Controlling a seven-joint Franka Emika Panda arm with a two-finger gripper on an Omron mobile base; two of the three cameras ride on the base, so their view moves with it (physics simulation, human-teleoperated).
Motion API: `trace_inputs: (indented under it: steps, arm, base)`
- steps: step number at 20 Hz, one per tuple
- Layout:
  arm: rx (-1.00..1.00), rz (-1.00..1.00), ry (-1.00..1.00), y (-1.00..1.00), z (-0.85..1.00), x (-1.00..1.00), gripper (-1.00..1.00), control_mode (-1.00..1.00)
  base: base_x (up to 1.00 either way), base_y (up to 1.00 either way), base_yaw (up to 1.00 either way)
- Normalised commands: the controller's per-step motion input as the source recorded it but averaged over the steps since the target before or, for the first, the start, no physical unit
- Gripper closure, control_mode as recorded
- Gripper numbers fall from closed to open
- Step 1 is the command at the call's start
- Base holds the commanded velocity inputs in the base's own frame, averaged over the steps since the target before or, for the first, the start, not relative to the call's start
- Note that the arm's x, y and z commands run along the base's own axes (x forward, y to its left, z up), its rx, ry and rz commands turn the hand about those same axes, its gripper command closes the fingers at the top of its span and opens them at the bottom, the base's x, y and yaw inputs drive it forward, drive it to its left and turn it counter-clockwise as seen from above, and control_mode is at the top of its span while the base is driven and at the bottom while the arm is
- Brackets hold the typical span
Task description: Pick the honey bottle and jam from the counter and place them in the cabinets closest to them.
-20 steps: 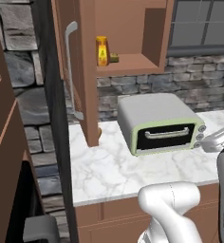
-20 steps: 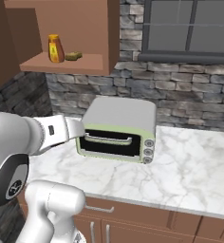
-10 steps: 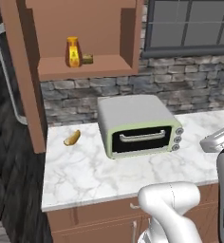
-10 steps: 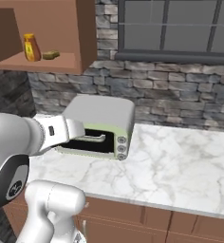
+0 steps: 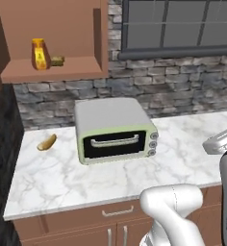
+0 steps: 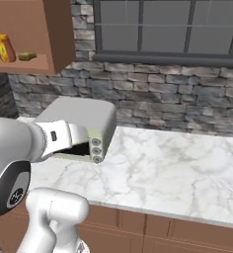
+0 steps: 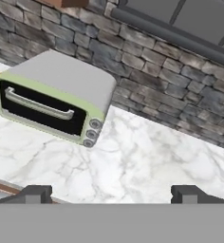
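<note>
The honey bottle (image 5: 40, 54) stands on the wooden shelf of the open wall cabinet (image 5: 100, 33) at the upper left. It shows again as the amber honey bottle (image 6: 5, 48) in the right base view. A tiny yellowish lump (image 5: 57, 61) lies beside it. The jam is out of view. My gripper (image 7: 112, 193) is open over the white marble counter (image 7: 133, 166), its dark fingertips (image 7: 35, 193) far apart with nothing between them. It hangs near the counter's front edge, right of the toaster oven.
A grey and pale-green toaster oven (image 5: 113, 129) stands mid-counter against the stone wall. A small bread roll (image 5: 47, 142) lies left of it. A window (image 5: 178, 24) sits above the wall. Bare marble counter (image 6: 177, 168) stretches to the right, over brown drawers (image 5: 86, 223).
The base has driven to the right, so the whole scene slid left in both base views. The cabinet door's handle has left the picture. The honey bottle stays on the shelf.
</note>
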Motion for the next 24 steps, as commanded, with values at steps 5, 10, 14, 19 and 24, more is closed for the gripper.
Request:
trace_inputs:
  steps: [5,10,14,19,24]
  arm:
    - [0.0,0.0,0.0,0.0,0.0,0.0,-1.0,1.0]
    - [0.0,0.0,0.0,0.0,0.0,0.0,-1.0,1.0]
    - [0.0,0.0,0.0,0.0,0.0,0.0,-1.0,1.0]
    - [0.0,0.0,0.0,0.0,0.0,0.0,-1.0,1.0]
    - [0.0,0.0,0.0,0.0,0.0,0.0,-1.0,1.0]
  base:
    - [-0.07,-0.57,0.0]
    - [-0.07,-0.58,0.0]
    - [-0.06,-0.58,0.0]
    - [-0.04,-0.58,0.0]
    - [-0.03,-0.58,0.0]
